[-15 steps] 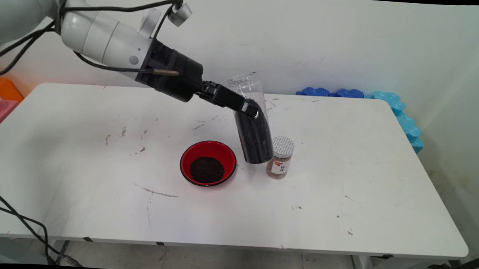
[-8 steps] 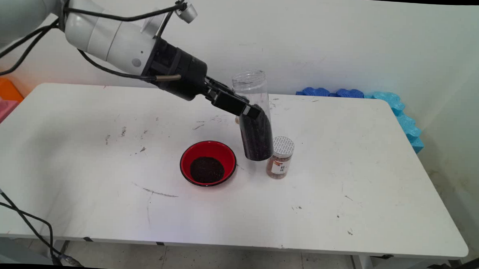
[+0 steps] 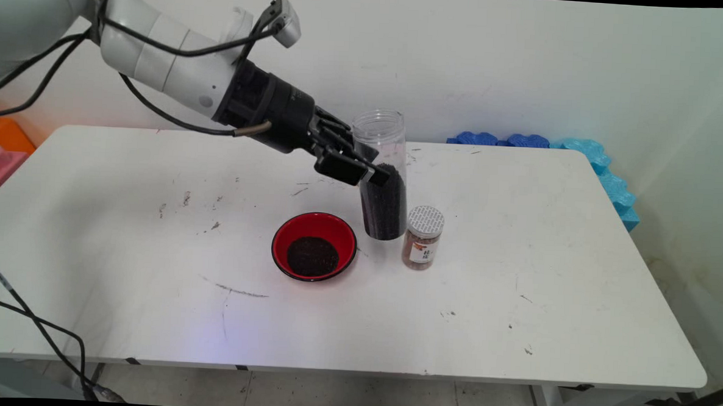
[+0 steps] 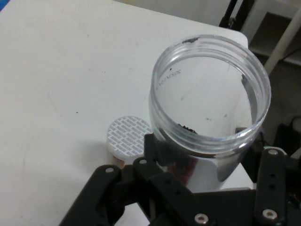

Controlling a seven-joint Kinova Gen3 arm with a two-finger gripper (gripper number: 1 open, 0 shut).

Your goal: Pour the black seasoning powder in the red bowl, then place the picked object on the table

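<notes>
Nearest the camera, low in the middle of the main view, the red bowl (image 3: 314, 246) sits on the white counter (image 3: 151, 267) with a dark heap of grains inside, and just to its right stands the small capped spice jar (image 3: 422, 237). Behind and between them, the tall clear jar (image 3: 383, 174) — open-mouthed, roughly half full of dark grains — is upright or nearly so at frame centre, its base looking down on or just above the counter, I cannot tell which. The gripper (image 3: 363, 171) reaches in from the upper left with its fingers closed around the jar's middle. The risks as I read them: the spice jar is just beside the big jar's base, so any sideways drift could knock it over — and with no lid on, a tilt or a slipping grip could scatter grains across the counter. Farther back, blue foam (image 3: 526, 140) lines the wall.
</notes>
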